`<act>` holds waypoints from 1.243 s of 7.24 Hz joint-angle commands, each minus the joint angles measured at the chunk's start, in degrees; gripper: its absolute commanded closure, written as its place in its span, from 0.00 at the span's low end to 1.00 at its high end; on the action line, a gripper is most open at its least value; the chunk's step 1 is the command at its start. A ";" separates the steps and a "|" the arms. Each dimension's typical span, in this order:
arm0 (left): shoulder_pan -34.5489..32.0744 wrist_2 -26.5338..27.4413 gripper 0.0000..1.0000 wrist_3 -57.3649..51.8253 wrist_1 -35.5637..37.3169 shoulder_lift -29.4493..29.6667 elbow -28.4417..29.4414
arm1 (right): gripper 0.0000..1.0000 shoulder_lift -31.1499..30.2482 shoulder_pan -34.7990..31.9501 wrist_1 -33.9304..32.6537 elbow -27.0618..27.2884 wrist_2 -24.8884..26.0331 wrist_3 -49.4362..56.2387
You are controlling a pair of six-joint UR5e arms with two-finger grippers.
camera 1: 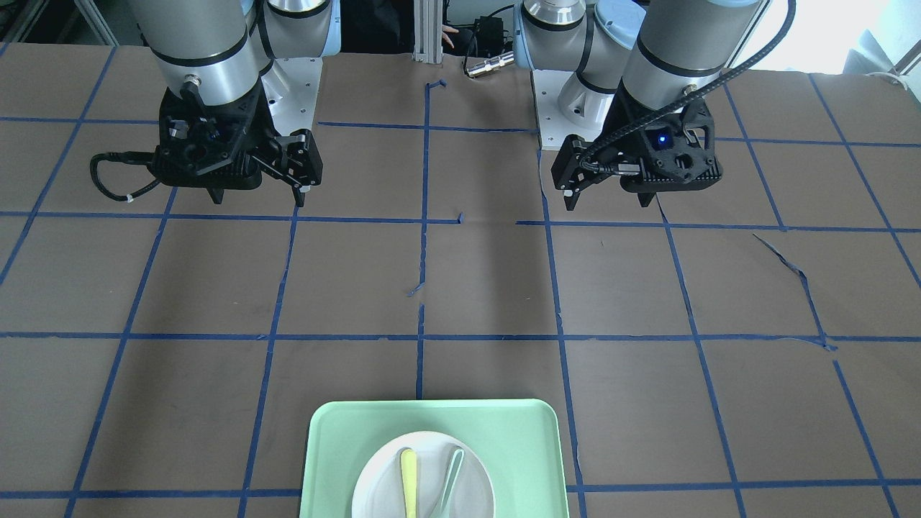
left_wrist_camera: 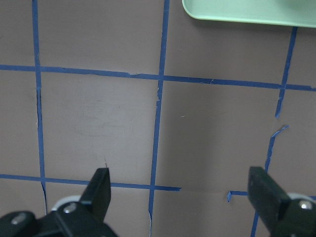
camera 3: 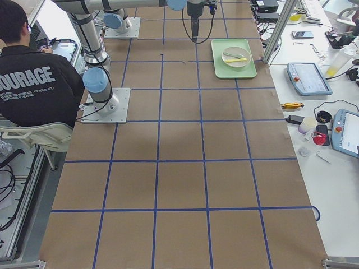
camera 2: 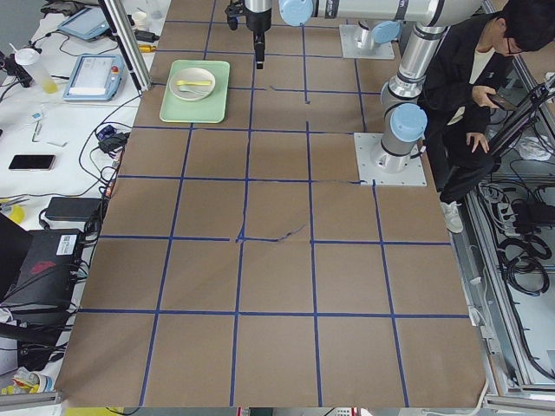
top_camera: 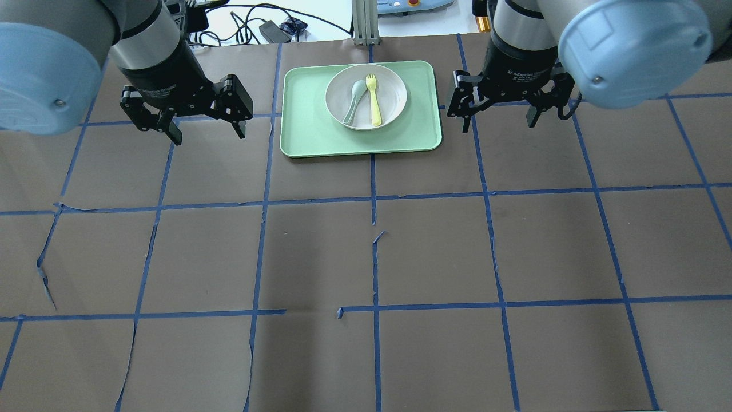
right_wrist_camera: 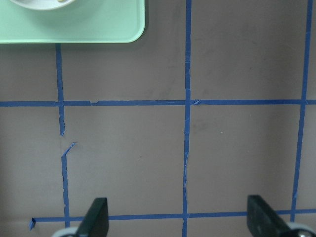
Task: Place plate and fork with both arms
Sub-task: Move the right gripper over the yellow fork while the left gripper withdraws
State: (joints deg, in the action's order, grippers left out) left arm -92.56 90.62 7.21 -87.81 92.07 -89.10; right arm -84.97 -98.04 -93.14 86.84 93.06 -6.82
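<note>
From the front-facing camera, the right gripper [camera 1: 257,200] and the left gripper [camera 1: 608,202] hung above the table [camera 1: 216,288] close to the robot's base, each with its fingers spread wide and holding nothing. At the opposite edge, the plate [camera 1: 475,493] sat on the mint-green tray [camera 1: 432,416], with the fork [camera 1: 409,478] lying in it just beside a pale spoon [camera 1: 451,478].

From overhead, the tray lay between the two grippers. The plate sat in its far half. The fork lay to the right of the spoon, its tines pointing away from the robot. Both grippers were well clear of the tray, one on either side, their jaws open.

In the exterior left view, the plate and tray were far up the table, and one gripper pointed straight down just beside them. Finger spacing could not be told there.

The exterior right view showed much the same: tray, plate and fork at the far end, and a gripper hanging near the tray's edge.

The left wrist camera showed two fingers set far apart over bare brown paper, with a tray corner at the top edge.

The right wrist camera likewise showed widely parted fingers, with the tray corner and a sliver of plate rim at top left
</note>
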 commanded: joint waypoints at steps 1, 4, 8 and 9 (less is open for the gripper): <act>0.01 -0.01 0.00 -0.09 0.00 0.13 -0.03 | 0.00 7.75 -3.01 -10.93 -0.18 0.19 -0.38; 0.10 0.08 0.00 0.17 0.09 0.22 -0.03 | 0.00 25.05 -5.04 -28.88 -4.53 -0.07 -5.38; 0.10 0.08 0.00 0.35 0.09 0.22 -0.46 | 0.00 44.00 -7.07 -29.81 -25.91 -0.07 -11.02; 0.10 0.17 0.00 0.44 0.09 0.05 -1.16 | 0.00 45.50 -7.68 -29.82 -28.45 -0.07 -12.24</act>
State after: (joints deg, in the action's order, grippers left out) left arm -92.46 90.73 7.56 -87.72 92.27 -89.61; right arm -42.08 -105.17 -122.59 61.65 93.02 -17.59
